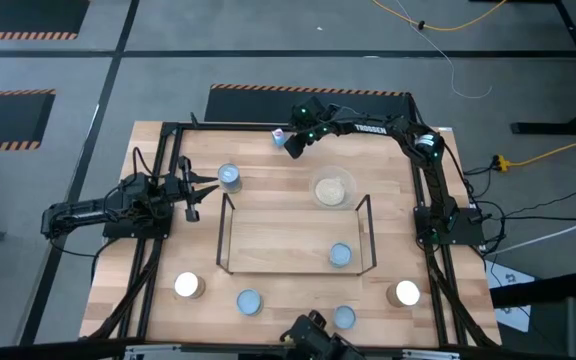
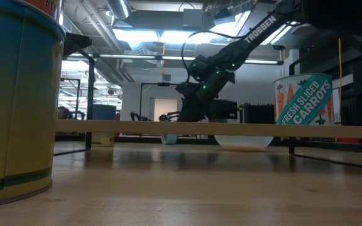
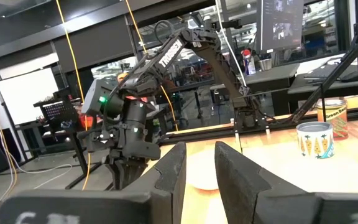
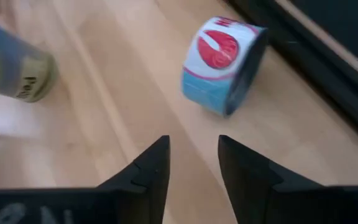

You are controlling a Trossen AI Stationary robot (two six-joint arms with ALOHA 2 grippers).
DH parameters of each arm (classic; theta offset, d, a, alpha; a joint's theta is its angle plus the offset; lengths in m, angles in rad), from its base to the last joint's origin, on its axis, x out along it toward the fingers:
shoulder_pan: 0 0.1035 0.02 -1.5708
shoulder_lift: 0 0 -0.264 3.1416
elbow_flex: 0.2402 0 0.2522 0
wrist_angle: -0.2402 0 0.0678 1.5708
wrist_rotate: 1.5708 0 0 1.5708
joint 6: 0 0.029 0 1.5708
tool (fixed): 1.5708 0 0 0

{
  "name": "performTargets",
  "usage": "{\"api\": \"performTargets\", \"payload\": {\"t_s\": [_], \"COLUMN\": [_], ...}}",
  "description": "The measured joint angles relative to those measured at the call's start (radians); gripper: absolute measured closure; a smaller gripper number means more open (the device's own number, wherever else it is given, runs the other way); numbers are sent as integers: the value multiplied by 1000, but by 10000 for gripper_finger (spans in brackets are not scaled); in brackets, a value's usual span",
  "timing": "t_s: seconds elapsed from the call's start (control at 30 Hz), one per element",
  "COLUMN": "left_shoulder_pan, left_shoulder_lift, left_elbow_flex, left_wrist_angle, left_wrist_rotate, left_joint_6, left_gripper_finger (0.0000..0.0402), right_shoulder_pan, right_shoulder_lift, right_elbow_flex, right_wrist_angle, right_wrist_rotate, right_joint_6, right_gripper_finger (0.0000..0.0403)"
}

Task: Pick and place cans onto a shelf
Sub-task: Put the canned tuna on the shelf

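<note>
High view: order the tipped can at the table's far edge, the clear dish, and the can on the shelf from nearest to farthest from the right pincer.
1. Tipped can, beside the right pincer.
2. Clear dish, mid-table.
3. Can on the shelf, near side.

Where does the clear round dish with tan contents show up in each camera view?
High view: the dish sits right of centre, just beyond the shelf.
Low view: pale and low, right of centre.
Left wrist view: low centre, farther off.
Right wrist view: not visible.
Shared landmark: the right arm lettered TROSSEN, seen in the high, low and left wrist views.
</note>
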Motion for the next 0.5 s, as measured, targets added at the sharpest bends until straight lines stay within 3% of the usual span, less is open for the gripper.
{"api": "performTargets", "payload": {"t_s": [0.1, 0.5], "left_shoulder_pan": [0, 0], "left_shoulder_lift": [0, 0], "left_elbow_flex": [0, 0], "left_wrist_angle": [0, 0], "left_wrist_rotate": [0, 0], "left_joint_6": [0, 0], "left_gripper_finger": [324, 324], "right_shoulder_pan": [0, 0], "right_shoulder_lift": [5, 19], "right_elbow_flex": [0, 0], "right_wrist_angle": [2, 5], "right_wrist_rotate": [-56, 4], "right_joint_6": [-1, 1], "right_gripper_finger": [262, 262]}}
